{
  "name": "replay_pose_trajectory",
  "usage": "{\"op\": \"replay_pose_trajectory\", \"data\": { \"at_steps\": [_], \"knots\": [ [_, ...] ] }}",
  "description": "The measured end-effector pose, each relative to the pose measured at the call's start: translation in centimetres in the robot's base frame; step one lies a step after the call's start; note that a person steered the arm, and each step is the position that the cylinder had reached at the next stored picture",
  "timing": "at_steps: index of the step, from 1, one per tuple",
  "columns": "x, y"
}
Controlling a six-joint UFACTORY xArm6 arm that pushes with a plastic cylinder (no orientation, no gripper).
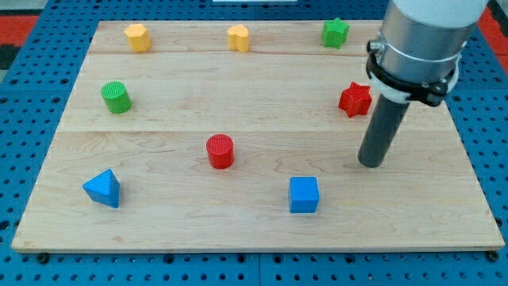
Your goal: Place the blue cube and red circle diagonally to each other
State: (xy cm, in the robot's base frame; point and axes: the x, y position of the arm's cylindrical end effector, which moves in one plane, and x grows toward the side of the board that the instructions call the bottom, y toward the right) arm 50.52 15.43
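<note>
Blue cube (pixel 304 195) lies at approx. 4 o'clock of red circle (pixel 221 151), already roughly diagonal (gap wide); my tip (pixel 370 163) touches neither; no fingers fitted, state n/a.

The red cylinder (pixel 221 151) sits mid-board; the blue cube (pixel 303 195) lies toward the view's lower right of it, apart. My tip (pixel 370 163) rests, apparently touching nothing, to the cube's upper right.

Open board (pixel 262 119) between my tip (pixel 370 164) and blue cube (pixel 303 195); red star (pixel 355 99) seemingly just behind.
</note>
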Motion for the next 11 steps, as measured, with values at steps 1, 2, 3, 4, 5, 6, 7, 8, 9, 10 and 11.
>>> {"op": "replay_pose_trajectory", "data": {
  "at_steps": [1,2,3,4,5,6,7,8,9,10,11],
  "knots": [
    [0.1,2.5],
    [4.4,3.5],
    [9.3,-2.7],
    [11.0,-9.4],
    [7.9,-11.2],
    [5.0,-12.5],
    [3.0,-11.7],
    [2.6,-12.4],
    [6.3,-18.6],
    [11.3,-23.4],
    [10.6,-27.6]
  ]
}}
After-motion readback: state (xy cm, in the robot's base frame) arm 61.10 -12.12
